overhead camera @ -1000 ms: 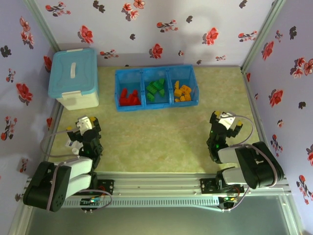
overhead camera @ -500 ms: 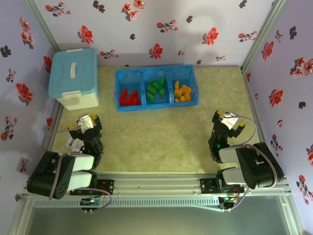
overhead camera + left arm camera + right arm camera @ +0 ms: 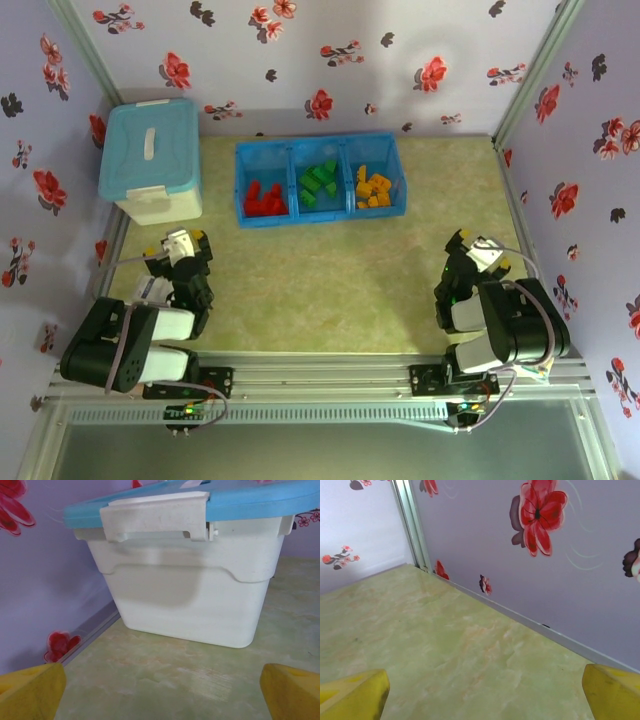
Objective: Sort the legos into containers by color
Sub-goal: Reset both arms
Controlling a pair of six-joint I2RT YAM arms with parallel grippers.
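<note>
Across the table's far side, from above, the blue tray (image 3: 240, 180) holds red legos (image 3: 264, 198) left, green legos (image 3: 320, 180) middle, orange-yellow legos (image 3: 373, 189) right. The left gripper (image 3: 175, 243) and right gripper (image 3: 478, 245) sit near their bases.

Left wrist: fingertips (image 3: 30, 690) spread wide, facing a lidded storage box (image 3: 190, 595).

Right wrist: fingertips (image 3: 350, 695) wide apart over the table (image 3: 445, 650).

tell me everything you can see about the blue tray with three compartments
The tray is bright blue and looks like glossy plastic: three square open-topped compartments joined in one row. It sits flat on the greenish table near the back wall, slightly skewed. Seen from the top view, its left compartment holds red legos, the middle green legos, the right orange-yellow legos. A lidded storage box stands to its left, a gap between them.
</note>
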